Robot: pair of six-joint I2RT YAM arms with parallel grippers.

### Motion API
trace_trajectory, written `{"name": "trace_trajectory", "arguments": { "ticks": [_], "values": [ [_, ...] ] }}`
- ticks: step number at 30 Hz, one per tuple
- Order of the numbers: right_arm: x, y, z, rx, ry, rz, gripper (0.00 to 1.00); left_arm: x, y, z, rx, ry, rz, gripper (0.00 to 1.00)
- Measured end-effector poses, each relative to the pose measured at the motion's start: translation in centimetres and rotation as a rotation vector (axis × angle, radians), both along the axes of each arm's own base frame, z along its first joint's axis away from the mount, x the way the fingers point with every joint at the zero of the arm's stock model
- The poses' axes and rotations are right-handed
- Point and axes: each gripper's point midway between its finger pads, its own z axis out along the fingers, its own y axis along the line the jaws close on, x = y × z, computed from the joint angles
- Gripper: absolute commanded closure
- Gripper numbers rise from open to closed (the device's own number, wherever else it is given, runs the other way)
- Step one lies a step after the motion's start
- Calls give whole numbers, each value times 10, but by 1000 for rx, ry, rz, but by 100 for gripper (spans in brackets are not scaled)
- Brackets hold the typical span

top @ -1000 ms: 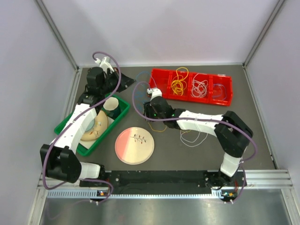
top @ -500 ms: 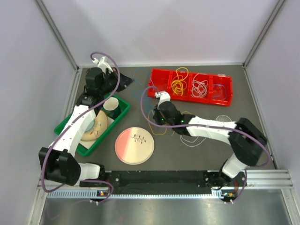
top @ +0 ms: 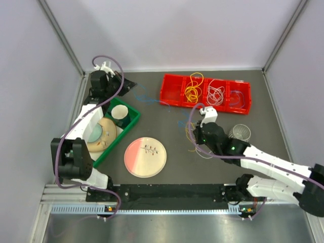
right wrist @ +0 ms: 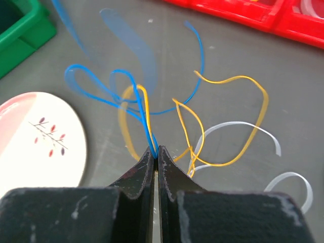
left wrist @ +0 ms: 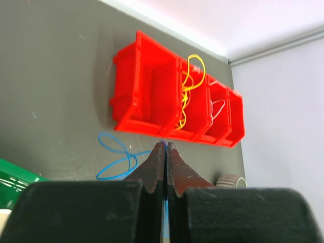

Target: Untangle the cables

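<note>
Cables – blue cable (right wrist: 201, 48) trailing from left claw, free end short of right claw; separate blue piece at right claw | knot with yellow cable (right wrist: 238, 77) and white cable (right wrist: 238, 123) on surface (top: 177, 167), just ahead of right claw (right wrist: 155, 150) | left claw (left wrist: 164, 146) pinched on the trailing blue cable | right claw clamped on blue and yellow strands – nearer arm; I judge the pull follows that line.

Left claw (left wrist: 163, 147), lower centre of the frame: its two dark fingers (left wrist: 152, 173) are pressed together, with a thin sliver of blue in the seam between them. Blue cable (left wrist: 117, 152): hangs in loose loops above the grey counter (left wrist: 61, 76), just left of the claw tips. Red bin (left wrist: 147, 91), upper centre: a row of compartments receding to the right. A yellow cable (left wrist: 190, 81) spills over one divider, and a white cable (left wrist: 218, 106) lies in a further compartment. Green tray (left wrist: 15, 181): only a corner shows at the lower left edge. Round grey object (left wrist: 231, 180): partly hidden behind the claw at lower right, and its kind is unclear.
</note>
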Motion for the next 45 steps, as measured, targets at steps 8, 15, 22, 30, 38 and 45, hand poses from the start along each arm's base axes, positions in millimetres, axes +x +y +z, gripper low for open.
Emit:
{"name": "trace_trajectory", "arguments": {
  "ticks": [8,15,22,30,38,45],
  "values": [
    [-5,-55,-28,-61,46,-141,100,8,27,6,-15,-27,53,100],
    [-3,-91,-32,-94,56,-249,100,-2,43,32,-7,-89,76,100],
    [-4,-97,-16,-44,17,-268,100,-14,-3,50,-46,-131,-78,100],
    [-19,-99,-14,19,55,-267,100,1,-90,64,-57,-217,-288,100],
    [-29,-107,-17,26,89,-286,100,69,-124,30,-6,-248,-237,100],
    [-34,-111,-21,33,112,-303,100,125,-145,-19,85,-248,-154,100]
  ]
}}
